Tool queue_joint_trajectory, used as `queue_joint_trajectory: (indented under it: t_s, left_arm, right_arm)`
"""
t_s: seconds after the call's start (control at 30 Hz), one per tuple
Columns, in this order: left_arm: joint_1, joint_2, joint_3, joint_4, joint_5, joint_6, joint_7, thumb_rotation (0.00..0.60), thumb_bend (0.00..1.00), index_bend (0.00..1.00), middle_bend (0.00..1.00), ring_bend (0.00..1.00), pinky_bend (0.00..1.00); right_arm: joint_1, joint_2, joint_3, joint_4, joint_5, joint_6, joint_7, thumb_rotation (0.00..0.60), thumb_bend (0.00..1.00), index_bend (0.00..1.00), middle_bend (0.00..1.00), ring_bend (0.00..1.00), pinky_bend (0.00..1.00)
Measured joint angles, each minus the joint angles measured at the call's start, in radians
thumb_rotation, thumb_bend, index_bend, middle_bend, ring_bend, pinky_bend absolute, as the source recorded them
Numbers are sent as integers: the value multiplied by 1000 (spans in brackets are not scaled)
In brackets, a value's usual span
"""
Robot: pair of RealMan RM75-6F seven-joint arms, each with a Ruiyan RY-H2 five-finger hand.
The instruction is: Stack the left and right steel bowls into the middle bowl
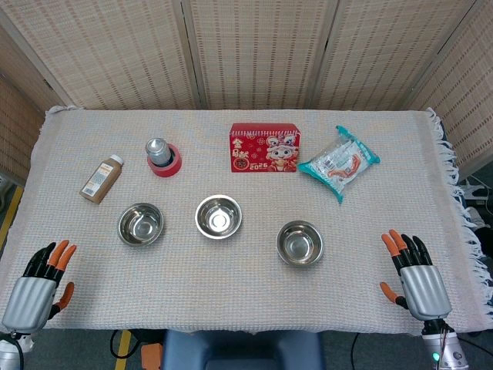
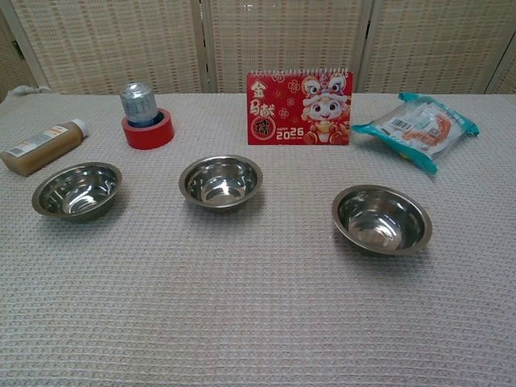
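Three steel bowls stand apart on the cloth-covered table. The left bowl (image 1: 140,224) (image 2: 77,190), the middle bowl (image 1: 218,216) (image 2: 221,181) and the right bowl (image 1: 300,243) (image 2: 382,219) are all upright with nothing in them. My left hand (image 1: 37,289) hovers above the near left table edge, fingers spread, holding nothing. At the near right edge my right hand (image 1: 416,276) hovers the same way, open and well clear of the right bowl. Neither hand shows in the chest view.
Behind the bowls are a brown bottle (image 1: 102,179) lying on its side, a can standing in a red tape roll (image 1: 163,158), a red 2026 desk calendar (image 1: 264,147) and a teal snack packet (image 1: 340,163). Woven screens close off the back.
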Motion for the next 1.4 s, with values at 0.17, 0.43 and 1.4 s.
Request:
queue_joint_trajectory:
  t_s: [0.17, 0.43, 1.4]
  left_arm:
    - [-11, -36, -2, 6, 8, -11, 21, 600, 458, 0, 0, 11, 160]
    - [-85, -222, -20, 115, 18, -115, 131, 600, 438, 0, 0, 0, 170]
    - [-331, -725, -135, 975, -76, -159, -52, 600, 489, 773, 200, 48, 122]
  right_arm:
    - [-5, -2, -1, 6, -3, 7, 3, 600, 149, 0, 0, 0, 0]
    - [-6, -9, 7, 15, 12, 3, 0, 600, 149, 0, 0, 0, 0]
    - [-8, -28, 19, 5, 61, -16, -83, 600, 149, 0, 0, 0, 0]
